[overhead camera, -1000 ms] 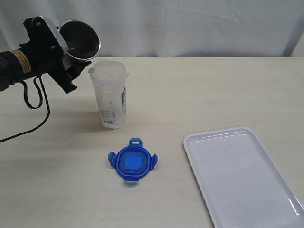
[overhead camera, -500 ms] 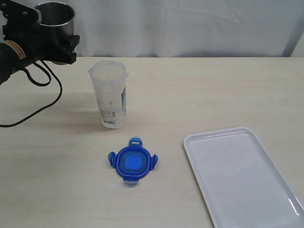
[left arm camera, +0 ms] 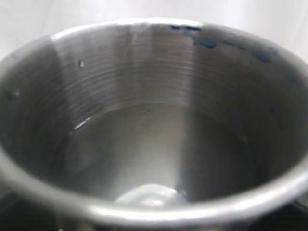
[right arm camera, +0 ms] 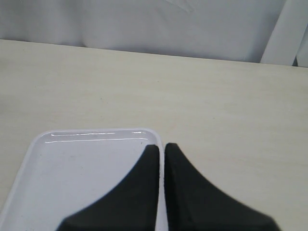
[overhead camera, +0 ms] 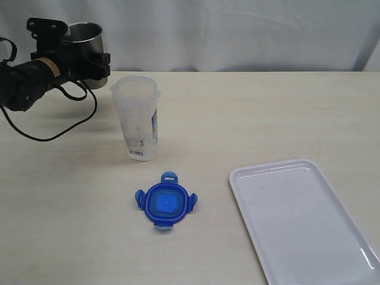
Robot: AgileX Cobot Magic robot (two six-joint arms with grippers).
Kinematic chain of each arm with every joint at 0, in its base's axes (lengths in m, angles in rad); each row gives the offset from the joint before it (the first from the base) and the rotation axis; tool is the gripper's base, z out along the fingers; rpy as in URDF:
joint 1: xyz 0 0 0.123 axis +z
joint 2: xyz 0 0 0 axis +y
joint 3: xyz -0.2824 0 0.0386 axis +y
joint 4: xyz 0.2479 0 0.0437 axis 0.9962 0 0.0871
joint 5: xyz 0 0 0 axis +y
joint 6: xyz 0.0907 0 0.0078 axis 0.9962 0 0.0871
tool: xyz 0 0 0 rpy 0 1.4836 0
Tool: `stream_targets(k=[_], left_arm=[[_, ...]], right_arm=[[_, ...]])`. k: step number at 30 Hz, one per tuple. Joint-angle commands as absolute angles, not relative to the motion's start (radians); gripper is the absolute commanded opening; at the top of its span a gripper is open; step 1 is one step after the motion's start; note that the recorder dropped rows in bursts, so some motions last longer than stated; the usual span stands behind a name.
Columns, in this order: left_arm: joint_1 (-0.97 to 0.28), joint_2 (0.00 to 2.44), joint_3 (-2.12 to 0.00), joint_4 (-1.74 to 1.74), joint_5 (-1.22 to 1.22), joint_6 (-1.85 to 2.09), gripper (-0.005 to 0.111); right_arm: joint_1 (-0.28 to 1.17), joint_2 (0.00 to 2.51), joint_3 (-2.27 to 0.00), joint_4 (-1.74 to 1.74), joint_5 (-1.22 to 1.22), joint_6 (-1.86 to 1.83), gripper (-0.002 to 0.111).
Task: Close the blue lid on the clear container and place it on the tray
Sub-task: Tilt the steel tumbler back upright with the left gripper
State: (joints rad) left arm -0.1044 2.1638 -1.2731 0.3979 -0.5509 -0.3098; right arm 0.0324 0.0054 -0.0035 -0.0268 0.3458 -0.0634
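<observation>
Pale wooden table runs back to a white curtain. At the far left the left arm reaches in low and nearly level, its left gripper clamped around an upright grey steel cup, just beside the rim of the clear container. That container stands open, and the blue lid lies flat on the table in front of it, well apart. The right gripper is pinched together and empty, short of the tray at the right.
</observation>
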Motion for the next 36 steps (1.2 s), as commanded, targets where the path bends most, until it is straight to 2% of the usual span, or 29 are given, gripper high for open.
stream_targets(k=[1, 18, 36], left_arm=[[-0.104, 2.229, -1.394, 0.382, -0.613, -0.343, 0.0], [-0.104, 2.459, -1.628, 0.382, -0.608, -0.341, 0.0], [-0.106, 2.464, -1.635, 0.458, -0.533, -0.398, 0.0]], right_arm=[[0.026, 0.0, 0.0, -0.031, 0.342, -0.063, 0.004], [0.026, 0.0, 0.0, -0.031, 0.342, -0.063, 0.004], [0.026, 0.0, 0.0, -0.031, 0.342, -0.063, 0.004]])
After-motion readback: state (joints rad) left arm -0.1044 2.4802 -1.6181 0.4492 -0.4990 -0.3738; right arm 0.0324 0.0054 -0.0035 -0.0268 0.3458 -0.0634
